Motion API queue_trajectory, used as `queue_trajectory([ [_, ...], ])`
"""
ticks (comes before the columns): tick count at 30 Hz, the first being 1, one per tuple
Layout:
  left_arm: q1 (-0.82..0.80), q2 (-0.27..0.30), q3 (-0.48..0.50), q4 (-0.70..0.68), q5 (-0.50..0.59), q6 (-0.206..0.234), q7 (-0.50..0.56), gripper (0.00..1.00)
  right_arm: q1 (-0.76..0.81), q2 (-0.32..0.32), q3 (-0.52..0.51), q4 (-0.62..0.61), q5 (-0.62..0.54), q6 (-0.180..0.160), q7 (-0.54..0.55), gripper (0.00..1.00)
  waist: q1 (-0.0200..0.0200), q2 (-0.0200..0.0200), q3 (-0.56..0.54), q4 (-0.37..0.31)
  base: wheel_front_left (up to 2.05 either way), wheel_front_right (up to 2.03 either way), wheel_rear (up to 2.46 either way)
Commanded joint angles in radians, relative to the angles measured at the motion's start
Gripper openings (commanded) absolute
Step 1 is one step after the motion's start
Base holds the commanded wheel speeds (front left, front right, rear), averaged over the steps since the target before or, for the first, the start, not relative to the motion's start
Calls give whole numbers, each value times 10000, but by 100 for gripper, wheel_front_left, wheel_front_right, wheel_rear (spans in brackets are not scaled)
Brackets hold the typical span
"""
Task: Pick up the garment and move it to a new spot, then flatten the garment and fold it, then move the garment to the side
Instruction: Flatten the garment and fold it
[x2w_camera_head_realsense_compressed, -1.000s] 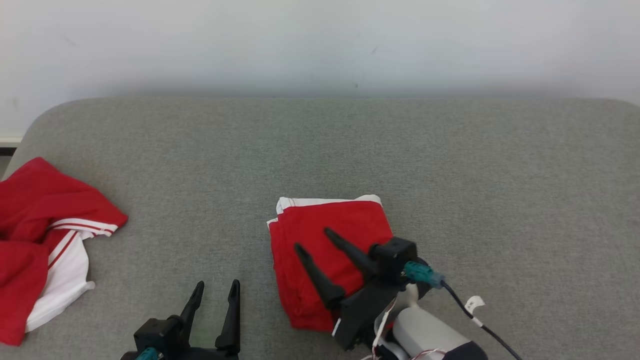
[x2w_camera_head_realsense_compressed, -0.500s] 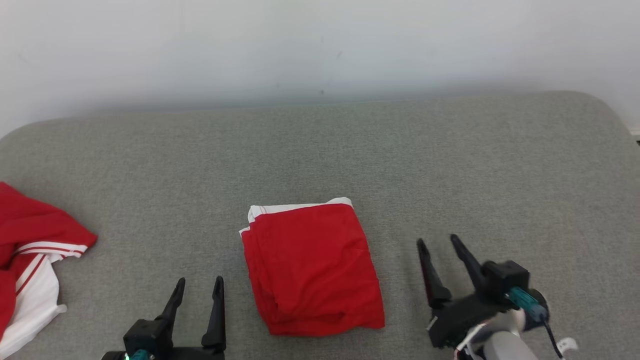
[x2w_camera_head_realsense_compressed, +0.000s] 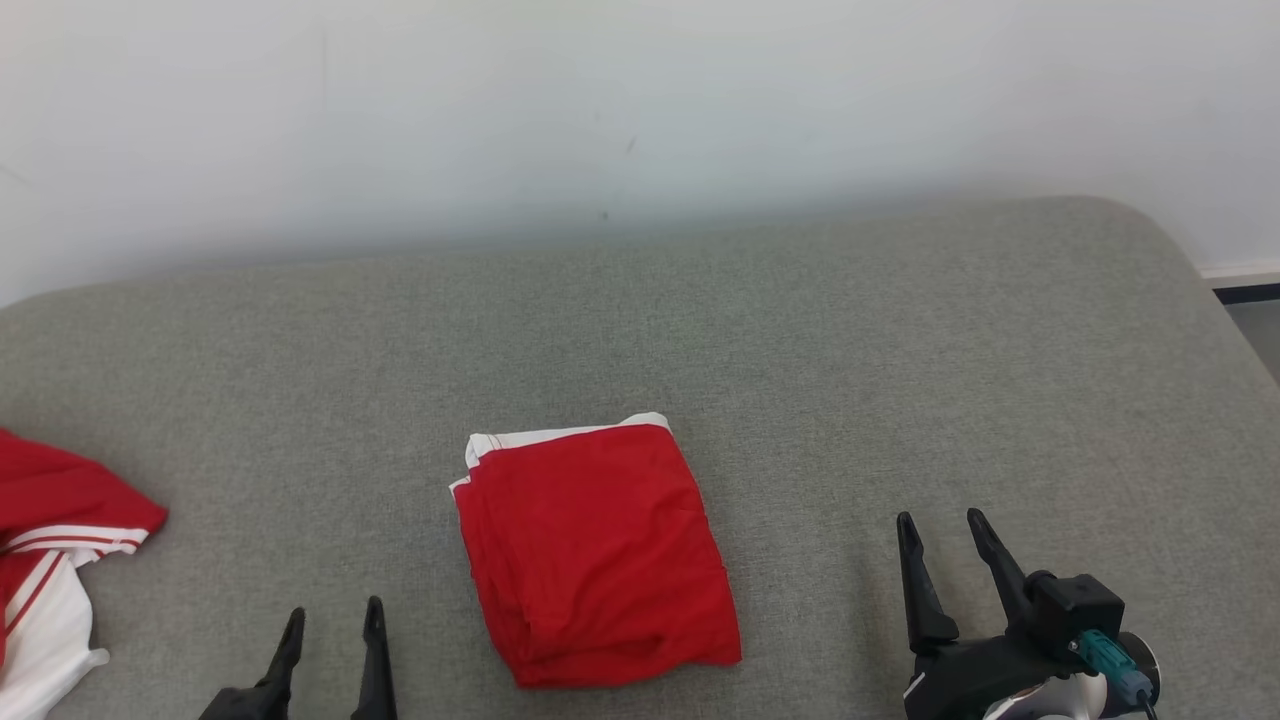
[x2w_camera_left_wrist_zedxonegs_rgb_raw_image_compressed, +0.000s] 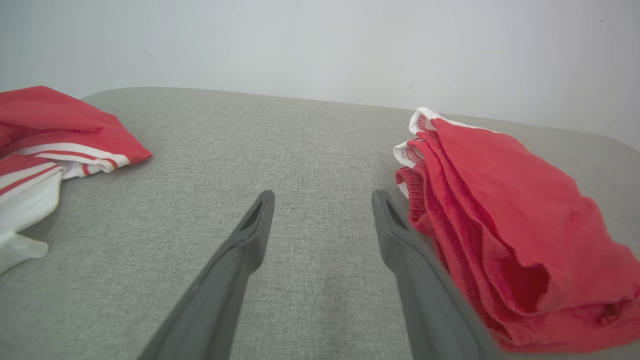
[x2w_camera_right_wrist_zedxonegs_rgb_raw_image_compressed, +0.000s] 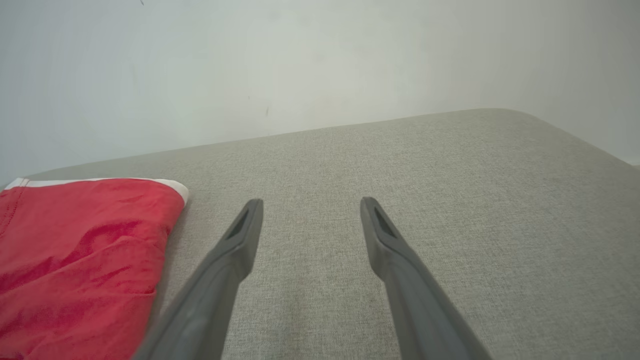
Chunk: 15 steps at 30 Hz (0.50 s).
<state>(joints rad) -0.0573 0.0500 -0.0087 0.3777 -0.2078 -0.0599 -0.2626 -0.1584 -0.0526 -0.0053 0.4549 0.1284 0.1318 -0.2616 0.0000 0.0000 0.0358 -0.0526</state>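
Observation:
A folded red garment (x2w_camera_head_realsense_compressed: 590, 550) with a white band along its far edge lies on the grey cushion (x2w_camera_head_realsense_compressed: 800, 350), near the front middle. In the left wrist view the folded garment (x2w_camera_left_wrist_zedxonegs_rgb_raw_image_compressed: 500, 220) lies just right of the fingers; in the right wrist view it (x2w_camera_right_wrist_zedxonegs_rgb_raw_image_compressed: 80, 260) lies to the left. My left gripper (x2w_camera_head_realsense_compressed: 333, 628) stands open at the lower left, nothing between its fingers. My right gripper (x2w_camera_head_realsense_compressed: 940, 528) stands open at the lower right, apart from the garment and holding nothing.
A second red and white garment (x2w_camera_head_realsense_compressed: 50, 560) lies crumpled at the cushion's left edge, also in the left wrist view (x2w_camera_left_wrist_zedxonegs_rgb_raw_image_compressed: 55, 140). A pale wall (x2w_camera_head_realsense_compressed: 640, 110) runs behind the cushion. The cushion's rounded right corner (x2w_camera_head_realsense_compressed: 1170, 250) drops off to the floor.
My right gripper has come off the folded garment and swung right and back, staying open. The head camera has turned right, so everything has shifted left in view. The left gripper sits lower in view.

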Motion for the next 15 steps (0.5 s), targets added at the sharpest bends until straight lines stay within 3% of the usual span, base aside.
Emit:
queue_trajectory([
  [1, 199, 7, 129, -66, 122, 67, -33, 100, 170, 21, 65, -153, 88, -18, -45, 100, 0, 0, -109, -104, 0, 0, 0],
  [15, 1030, 4, 655, -490, 325, 114, -32, 100, 850, 24, 467, -453, 374, -18, -46, 100, 0, 0, -431, -184, 0, 0, 0],
])
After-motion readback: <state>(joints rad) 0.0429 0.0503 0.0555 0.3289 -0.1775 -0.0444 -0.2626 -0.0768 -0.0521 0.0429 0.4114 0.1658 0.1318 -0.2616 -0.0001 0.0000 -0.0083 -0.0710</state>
